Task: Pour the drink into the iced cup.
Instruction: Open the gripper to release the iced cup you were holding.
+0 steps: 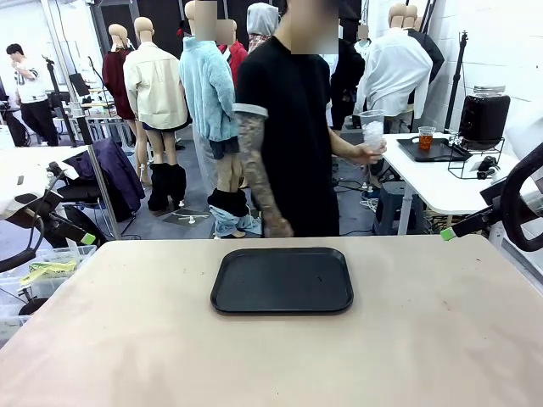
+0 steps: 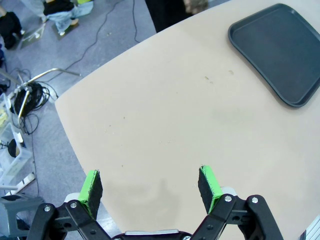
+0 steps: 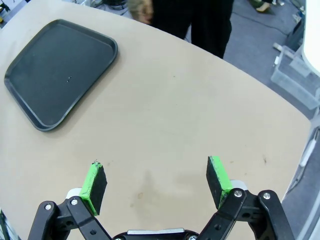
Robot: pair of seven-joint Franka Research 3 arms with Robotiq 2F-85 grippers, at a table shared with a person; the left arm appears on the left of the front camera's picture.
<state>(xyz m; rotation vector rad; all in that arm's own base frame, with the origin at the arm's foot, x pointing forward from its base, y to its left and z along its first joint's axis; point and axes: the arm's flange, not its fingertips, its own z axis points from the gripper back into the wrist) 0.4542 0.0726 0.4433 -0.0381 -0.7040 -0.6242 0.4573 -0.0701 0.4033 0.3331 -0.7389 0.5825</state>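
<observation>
A black tray (image 1: 282, 281) lay bare near the middle of the beige table (image 1: 424, 339). At the far edge stood a person (image 1: 284, 127) in a black T-shirt, turned toward a white side table (image 1: 433, 182) behind and to the robot's right, with one hand (image 1: 370, 151) holding a clear iced cup (image 1: 372, 129) up in the air. On that side table a second clear cup holding the amber drink (image 1: 426, 138) stood on a small dark tray (image 1: 434, 151), well apart from the main table, with a dark dispenser jar (image 1: 484, 113) just beyond it. In the left wrist view the left gripper (image 2: 150, 185) hung above bare tabletop near the table's rounded edge, its green pads (image 2: 91, 186) spread wide with nothing between them; the tray lay toward the upper right corner. In the right wrist view the right gripper (image 3: 156, 182) hovered likewise over bare tabletop, its jaws fully apart and gripping nothing, with the tray at upper left and the person's dark legs (image 3: 210, 22) beyond the table edge.
</observation>
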